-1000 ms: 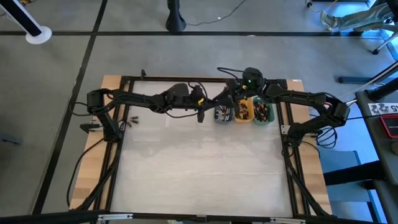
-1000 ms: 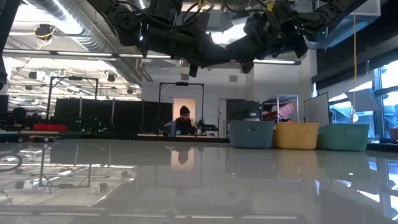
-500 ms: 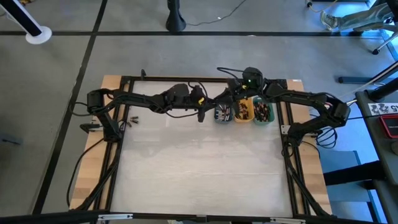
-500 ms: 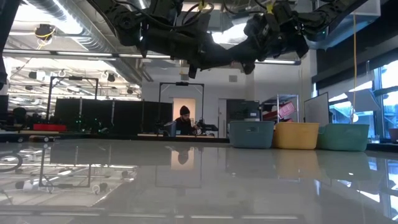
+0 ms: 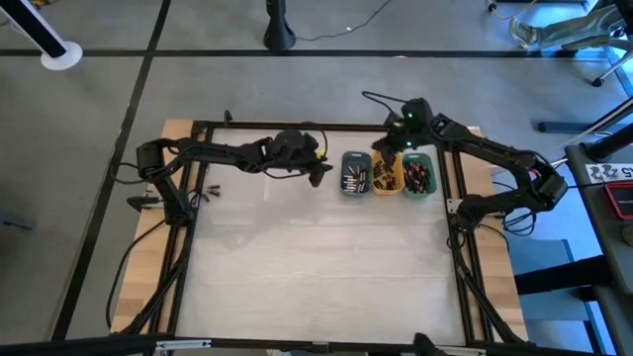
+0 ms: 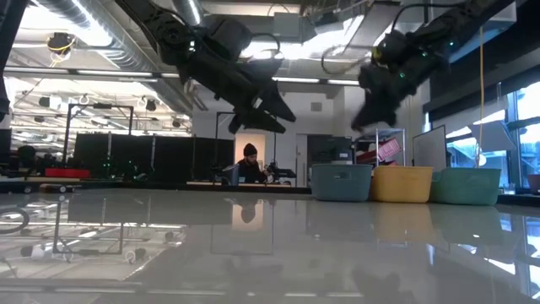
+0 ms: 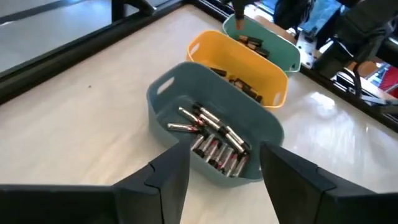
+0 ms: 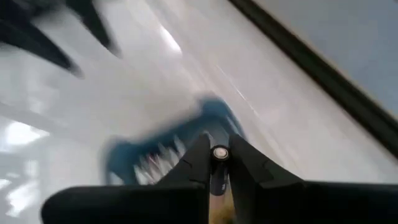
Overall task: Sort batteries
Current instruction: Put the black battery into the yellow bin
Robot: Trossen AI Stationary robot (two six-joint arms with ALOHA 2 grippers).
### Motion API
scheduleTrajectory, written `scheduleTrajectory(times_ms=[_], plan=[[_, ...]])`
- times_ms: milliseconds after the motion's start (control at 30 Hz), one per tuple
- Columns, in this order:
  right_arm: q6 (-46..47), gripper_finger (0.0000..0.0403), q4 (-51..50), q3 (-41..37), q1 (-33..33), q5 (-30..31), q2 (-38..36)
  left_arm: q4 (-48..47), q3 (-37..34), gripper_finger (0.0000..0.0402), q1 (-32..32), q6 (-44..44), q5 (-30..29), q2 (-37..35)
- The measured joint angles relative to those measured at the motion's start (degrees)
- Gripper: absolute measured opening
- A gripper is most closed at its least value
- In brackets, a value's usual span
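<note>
3 small trays sit in a row at the far side of the table: slate-blue tray on the left, orange tray in the middle, green tray on the right, touching side by side. Batteries lie piled in the slate-blue tray; more dark cells show in the orange and green trays. Left gripper hangs above the table just left of the slate-blue tray, jaws open and empty, both fingers framing that tray in the left wrist view. Right gripper is raised over the far edge near the orange tray, jaws closed on a single battery, its round silvery end showing between the fingertips. A person sits in the room far beyond the table.
</note>
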Motion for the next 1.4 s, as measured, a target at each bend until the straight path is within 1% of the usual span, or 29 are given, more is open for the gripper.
scheduleTrajectory(times_ms=[100,167,500,767,867,1067,1233,1400], plan=[[-0.8,0.003,-6.4,0.0,0.0,7.4,0.3,0.8,0.0,0.0181,0.4,0.3,0.0,0.0],[-0.8,0.0032,-7.6,-0.5,0.0,9.9,0.3,1.7,0.0,0.0181,0.4,0.4,0.1,0.0],[1.2,0.0034,-8.1,-6.7,0.0,8.1,1.4,3.0,0.0,0.0182,0.4,0.5,0.2,0.0],[2.4,0.0038,-7.7,-7.1,0.0,8.1,5.0,3.6,0.0,0.0182,0.4,0.3,0.2,0.0],[2.4,0.0049,-7.7,-7.1,0.0,8.1,6.0,3.5,0.0,0.0182,0.3,0.2,0.2,0.0],[2.4,0.009,-7.3,-7.1,0.0,8.1,6.4,2.8,0.0,0.0182,0.3,0.2,0.2,0.0],[2.4,0.0115,-7.3,-7.1,0.0,8.1,6.3,-2.2,0.0,0.0182,0.4,0.7,0.2,-0.4],[2.4,0.0121,-8.1,-7.1,0.0,7.3,4.7,-18.3,0.0,0.0182,1.1,4.2,0.2,-5.5]])
